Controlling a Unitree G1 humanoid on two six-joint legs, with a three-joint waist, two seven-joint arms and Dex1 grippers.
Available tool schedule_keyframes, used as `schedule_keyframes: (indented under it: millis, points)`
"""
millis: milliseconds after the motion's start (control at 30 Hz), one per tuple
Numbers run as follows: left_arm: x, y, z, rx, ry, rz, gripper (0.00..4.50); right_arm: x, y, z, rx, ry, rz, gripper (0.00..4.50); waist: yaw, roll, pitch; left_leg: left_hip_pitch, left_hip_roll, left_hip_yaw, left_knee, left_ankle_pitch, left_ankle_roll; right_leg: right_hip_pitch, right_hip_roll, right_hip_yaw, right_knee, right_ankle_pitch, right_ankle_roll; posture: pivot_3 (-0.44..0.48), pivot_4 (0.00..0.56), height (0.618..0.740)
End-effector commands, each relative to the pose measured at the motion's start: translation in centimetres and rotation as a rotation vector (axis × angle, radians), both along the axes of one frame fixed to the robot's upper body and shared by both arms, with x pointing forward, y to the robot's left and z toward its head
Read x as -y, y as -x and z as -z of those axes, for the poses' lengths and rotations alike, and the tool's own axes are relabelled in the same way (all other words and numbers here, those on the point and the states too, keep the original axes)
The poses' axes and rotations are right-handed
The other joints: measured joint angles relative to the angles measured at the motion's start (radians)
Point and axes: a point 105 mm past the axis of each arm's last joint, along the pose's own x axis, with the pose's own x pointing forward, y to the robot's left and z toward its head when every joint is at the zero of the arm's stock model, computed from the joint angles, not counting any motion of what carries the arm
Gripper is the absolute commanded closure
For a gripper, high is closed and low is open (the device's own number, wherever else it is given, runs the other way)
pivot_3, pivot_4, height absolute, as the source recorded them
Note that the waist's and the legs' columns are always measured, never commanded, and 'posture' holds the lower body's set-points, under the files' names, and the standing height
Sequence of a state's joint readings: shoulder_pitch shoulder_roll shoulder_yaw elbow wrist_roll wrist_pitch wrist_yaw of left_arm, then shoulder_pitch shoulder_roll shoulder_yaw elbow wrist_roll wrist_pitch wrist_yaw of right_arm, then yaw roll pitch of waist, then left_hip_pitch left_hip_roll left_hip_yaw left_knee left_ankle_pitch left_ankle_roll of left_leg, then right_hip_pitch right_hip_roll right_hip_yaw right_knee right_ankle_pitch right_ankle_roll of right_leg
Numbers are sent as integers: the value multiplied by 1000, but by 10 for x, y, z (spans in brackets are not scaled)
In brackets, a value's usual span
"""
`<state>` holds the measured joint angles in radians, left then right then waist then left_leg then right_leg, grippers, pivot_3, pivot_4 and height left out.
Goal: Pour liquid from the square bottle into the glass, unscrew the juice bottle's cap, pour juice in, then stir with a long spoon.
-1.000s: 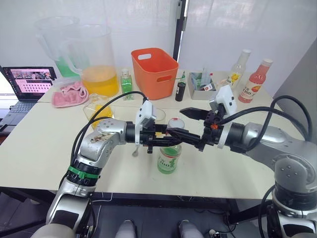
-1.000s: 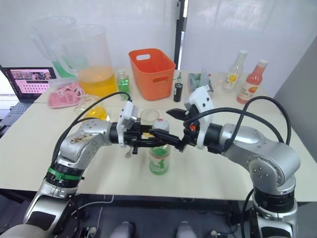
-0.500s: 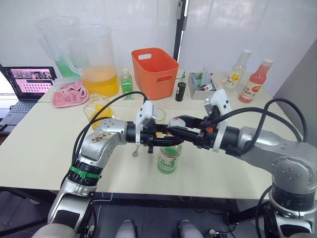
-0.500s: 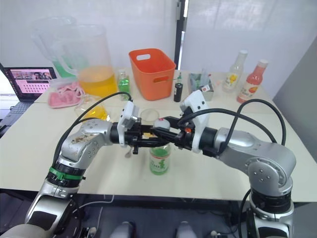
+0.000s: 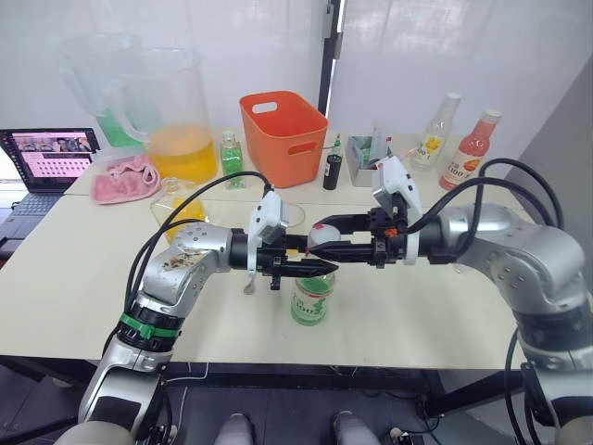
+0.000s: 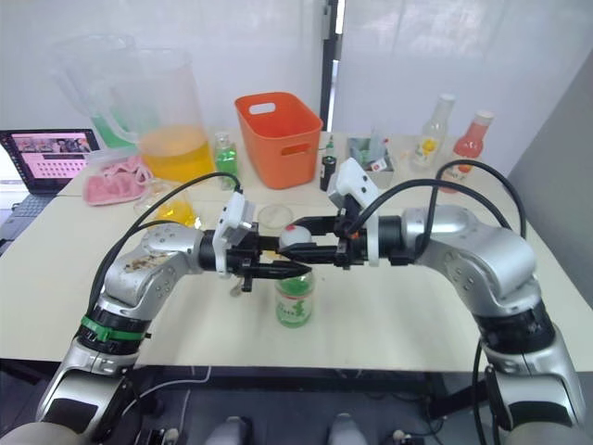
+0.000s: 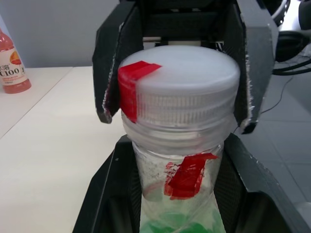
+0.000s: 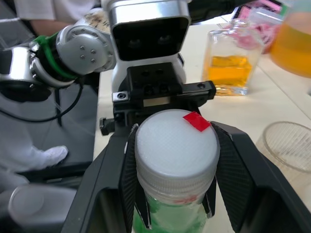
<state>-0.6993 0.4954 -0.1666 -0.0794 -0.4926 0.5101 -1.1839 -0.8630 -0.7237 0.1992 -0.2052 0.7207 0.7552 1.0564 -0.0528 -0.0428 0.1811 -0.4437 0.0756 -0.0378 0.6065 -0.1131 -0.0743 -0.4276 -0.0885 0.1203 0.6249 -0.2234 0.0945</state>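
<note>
Left eye view: the juice bottle (image 5: 312, 298) stands upright at the near middle of the table (image 5: 74, 278), and both arms meet over it. The left gripper (image 5: 315, 267) comes in from the left with its black fingers clamped on the bottle's neck, just under the cap (image 5: 323, 232). The right gripper (image 5: 326, 235) reaches in from the right, one finger on each side of the white cap; from the left wrist view those fingers (image 7: 111, 73) sit tight against the cap's sides, so it is gripping the cap, which is on the bottle. A strip of red tape (image 7: 133, 80) runs over the cap's edge.

Just beyond the bottle, the glass (image 5: 291, 215) stands on the table, partly hidden behind the left wrist. The square bottle (image 5: 179, 208), yellow liquid inside, sits farther left. The long spoon (image 5: 251, 282) lies below the left forearm, bowl toward the near edge. Along the far side: an orange basket (image 5: 283, 135), a big jug (image 5: 178, 111) of yellow liquid, a pink cloth (image 5: 125, 178) and a laptop (image 5: 46, 159).
</note>
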Motion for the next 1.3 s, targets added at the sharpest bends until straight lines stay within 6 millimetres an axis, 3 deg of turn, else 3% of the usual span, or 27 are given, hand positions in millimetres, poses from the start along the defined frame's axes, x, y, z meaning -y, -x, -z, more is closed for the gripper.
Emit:
schedule_keyframes:
  millis: [33, 233, 300, 467, 633, 767, 967, 1300]
  points:
    - [-2, 6, 7, -20, -41, -5, 3081, -3, -2, 7, 32, 52, -104, 2774, -4, 0, 0, 0, 0, 0, 0, 0, 0, 0, 0, 0, 0, 0, 0, 0, 150, 717]
    - [-7, 8, 8, -17, -57, -30, 3081, -1, -14, 10, 8, 101, -179, 2774, -16, 0, 0, 1, 0, 0, -1, 0, 0, 1, 0, 0, 0, 0, 0, 0, 150, 717]
    - [-8, 8, 8, -19, -51, -44, 3081, -1, -16, 1, 18, 89, -189, 1696, -18, 0, 0, 3, 0, 0, -1, 0, 0, 2, 0, 0, 1, 0, 0, 0, 150, 717]
    - [-8, 9, 9, -28, -48, -50, 3081, 2, -9, -17, 46, 64, -216, 40, -17, 0, 0, 1, 0, 0, -2, 0, 0, 0, 0, 0, 1, 0, 0, 0, 150, 717]
    - [-6, 7, 9, -31, -43, -49, 3082, 7, -6, -28, 55, 17, -171, 0, -16, 0, 0, 1, 0, 0, -3, 0, 0, -1, 0, 0, 1, -1, 0, 0, 150, 717]
    - [-5, 5, 10, -37, -39, -46, 3082, 15, 9, -40, 27, -83, -78, 0, -11, 0, 0, 1, 0, 0, -3, 0, 0, 0, 0, 0, 1, -1, 0, 0, 150, 717]
    - [0, 1, 10, -47, -29, -26, 3082, 19, 12, -36, -37, -136, 159, 0, -10, 0, 0, 2, 0, 0, -2, 0, 0, 0, 0, 0, 1, -1, 0, 0, 150, 717]
    - [10, -1, 12, -64, -16, 6, 3082, 0, 22, -24, -57, -216, 421, 0, 6, 0, 0, 1, 0, 0, -2, 0, 0, 0, 0, 0, 0, -1, -1, 0, 150, 717]
